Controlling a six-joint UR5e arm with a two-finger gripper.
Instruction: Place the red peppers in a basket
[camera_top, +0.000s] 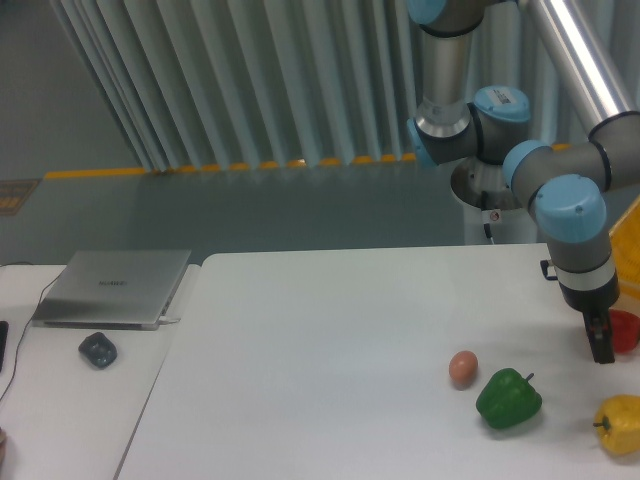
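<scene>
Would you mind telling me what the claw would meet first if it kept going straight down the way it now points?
Most likely the bare table: the claw points down beside the red pepper, with the yellow pepper lower in the picture. Depth is unclear.

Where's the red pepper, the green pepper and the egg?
red pepper (625, 330), fixed camera, its visible right side beside the gripper
green pepper (508, 399), fixed camera, middle of its body
egg (462, 367), fixed camera, its middle

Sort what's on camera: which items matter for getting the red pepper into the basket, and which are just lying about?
Job items:
red pepper
basket, at the right edge
end effector

Lying about:
green pepper
yellow pepper
egg
laptop
mouse
</scene>
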